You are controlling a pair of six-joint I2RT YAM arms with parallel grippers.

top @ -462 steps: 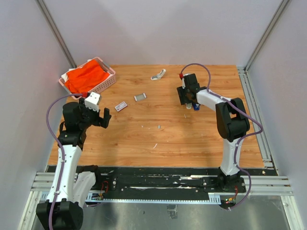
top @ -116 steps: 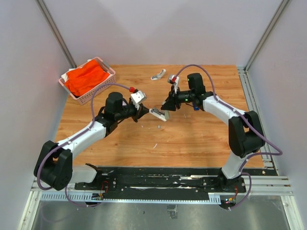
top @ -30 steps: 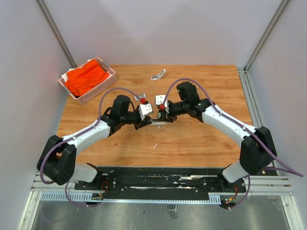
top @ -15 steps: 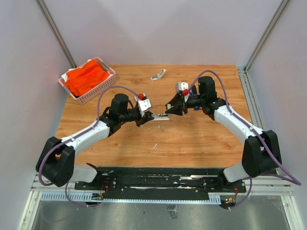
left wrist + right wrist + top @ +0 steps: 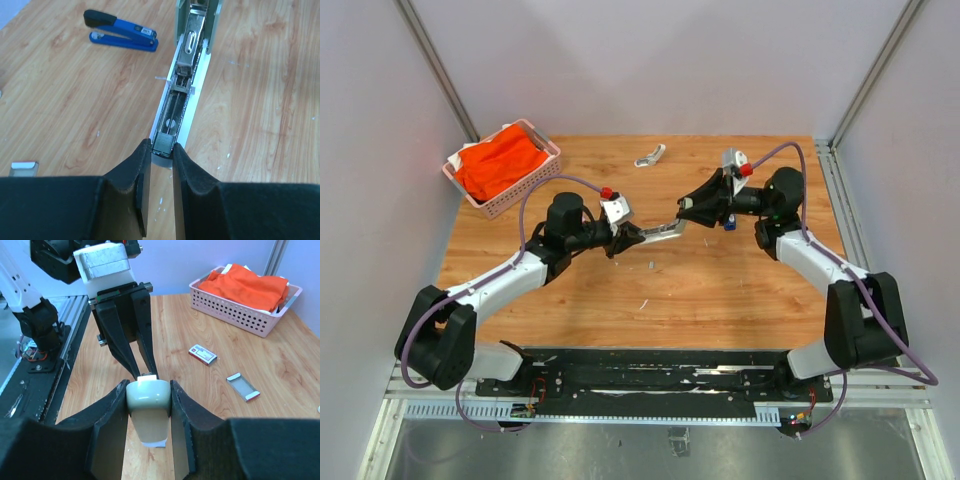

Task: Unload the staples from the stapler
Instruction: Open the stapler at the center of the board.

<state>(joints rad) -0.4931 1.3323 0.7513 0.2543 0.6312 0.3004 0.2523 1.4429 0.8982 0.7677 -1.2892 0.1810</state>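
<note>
A pale green and white stapler hangs opened out above the table, stretched between both arms. My left gripper is shut on the front end of its metal magazine. A ribbed silver-grey block of staples shows in the channel right at the fingertips. My right gripper is shut on the stapler's rounded green cap. In the right wrist view the left gripper's fingers reach in from the far side. A short silver strip lies on the wood below.
A blue stapler lies on the table beneath the right arm. A pink basket with orange cloth stands at the back left. A small white box with red label, a clear tray and a white tool lie on the wood.
The right arm has swung right and back, drawing the stapler's cap end up and away. The stapler now spans the gap opened out. Both grips have closed.
</note>
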